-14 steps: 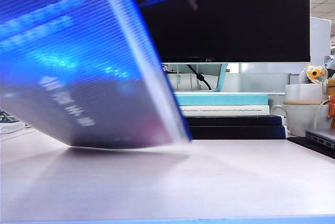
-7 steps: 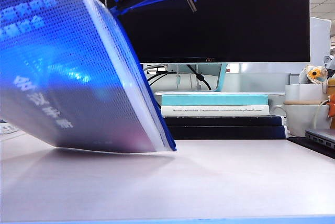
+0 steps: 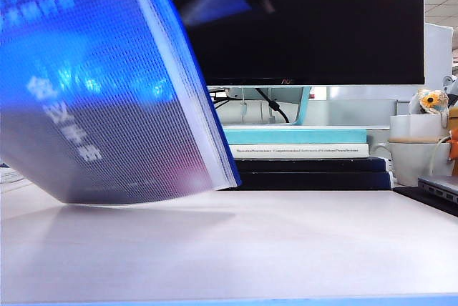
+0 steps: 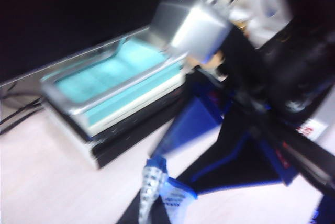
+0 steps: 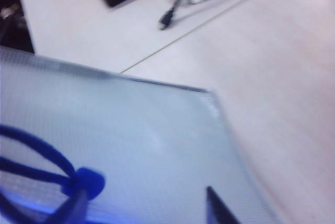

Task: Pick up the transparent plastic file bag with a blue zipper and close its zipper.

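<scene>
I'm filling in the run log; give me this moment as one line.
file bag: tilted above table | left gripper: shut on file bag | right gripper: open by zipper cord

The file bag (image 3: 100, 91) hangs tilted above the table (image 3: 286, 249), left of the stacked books (image 3: 304, 156).

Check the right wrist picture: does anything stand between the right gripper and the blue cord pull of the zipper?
Nothing visible does. The right gripper stands open just over the file bag, and the cord pull lies on the bag beside one fingertip, with no other object between them.
</scene>
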Action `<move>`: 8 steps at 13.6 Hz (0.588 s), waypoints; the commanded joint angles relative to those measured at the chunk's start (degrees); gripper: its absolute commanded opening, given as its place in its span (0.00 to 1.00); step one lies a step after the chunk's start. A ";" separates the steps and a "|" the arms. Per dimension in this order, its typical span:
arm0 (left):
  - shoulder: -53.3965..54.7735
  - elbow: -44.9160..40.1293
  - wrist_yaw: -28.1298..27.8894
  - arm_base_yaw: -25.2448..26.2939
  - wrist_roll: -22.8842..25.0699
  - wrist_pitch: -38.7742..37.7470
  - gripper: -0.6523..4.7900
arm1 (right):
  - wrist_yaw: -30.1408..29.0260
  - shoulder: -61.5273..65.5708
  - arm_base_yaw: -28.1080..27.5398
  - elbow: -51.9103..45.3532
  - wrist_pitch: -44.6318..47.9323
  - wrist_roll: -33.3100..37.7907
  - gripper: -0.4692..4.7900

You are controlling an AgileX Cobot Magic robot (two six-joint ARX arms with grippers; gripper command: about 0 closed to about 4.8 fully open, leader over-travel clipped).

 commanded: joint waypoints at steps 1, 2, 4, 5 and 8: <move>0.76 0.24 2.27 0.02 -0.33 -0.83 0.11 | -0.79 -4.48 0.20 0.33 2.38 -0.04 0.56; 0.76 0.24 3.98 0.02 0.11 -1.51 0.11 | -0.79 -6.29 0.13 0.33 2.47 -0.24 0.56; 0.72 0.26 12.57 0.02 2.58 -2.38 0.11 | -5.55 -9.81 0.11 0.33 0.72 -0.28 0.55; 0.72 0.26 14.84 0.04 3.02 -3.13 0.11 | -9.99 -10.64 0.11 0.33 0.15 -0.28 0.54; 0.68 2.03 22.32 0.07 7.85 -11.32 0.11 | -21.57 -13.46 -1.46 0.33 -15.47 -10.12 0.52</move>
